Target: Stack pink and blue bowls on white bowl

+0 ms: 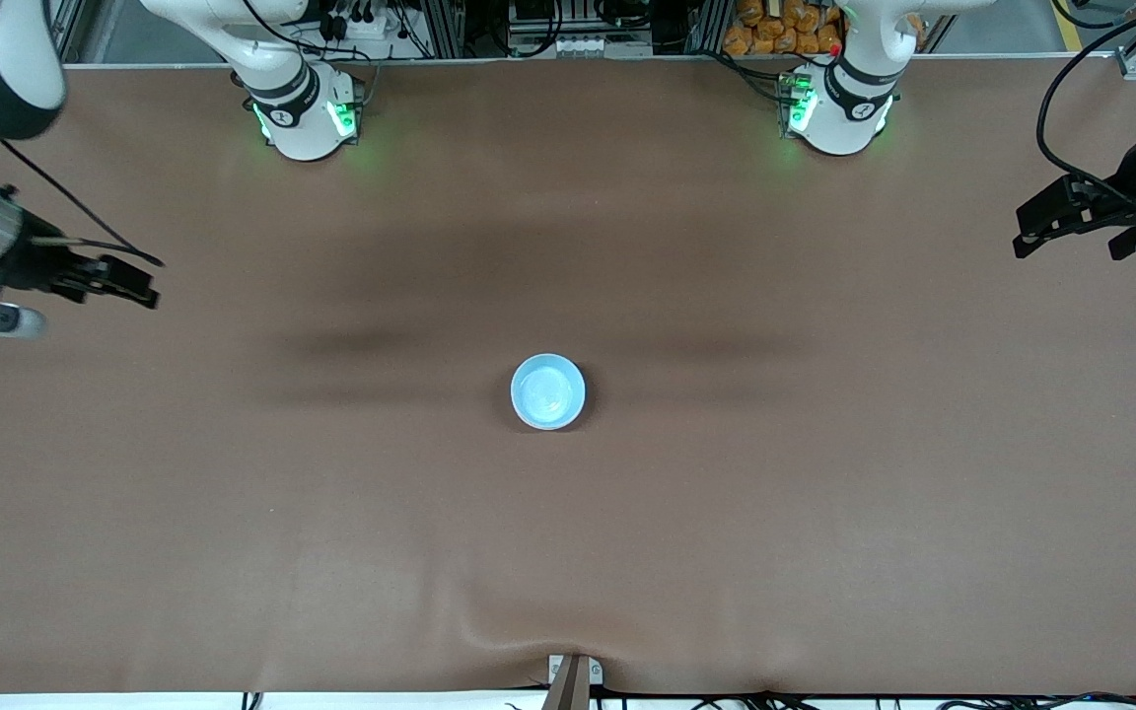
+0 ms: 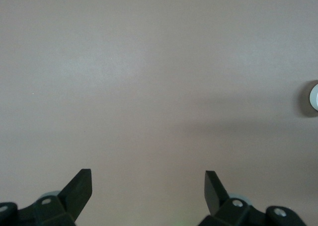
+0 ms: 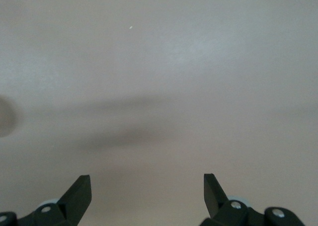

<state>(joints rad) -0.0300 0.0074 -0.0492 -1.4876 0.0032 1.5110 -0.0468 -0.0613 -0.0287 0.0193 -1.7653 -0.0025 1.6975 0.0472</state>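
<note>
A light sky blue bowl point(image 1: 547, 391) stands upright in the middle of the brown table. Its rim also shows at the edge of the left wrist view point(image 2: 314, 97). No pink bowl and no white bowl show in any view; I cannot tell whether anything sits under the blue bowl. My left gripper point(image 1: 1022, 235) is open and empty above the table at the left arm's end, well apart from the bowl; its wrist view point(image 2: 147, 172) shows bare table between the fingers. My right gripper point(image 1: 146, 283) is open and empty above the right arm's end point(image 3: 146, 176).
The brown table cover point(image 1: 568, 552) has a small fold at its edge nearest the front camera, by a clamp point(image 1: 573, 675). The two arm bases point(image 1: 307, 113) point(image 1: 839, 108) stand along the farthest edge.
</note>
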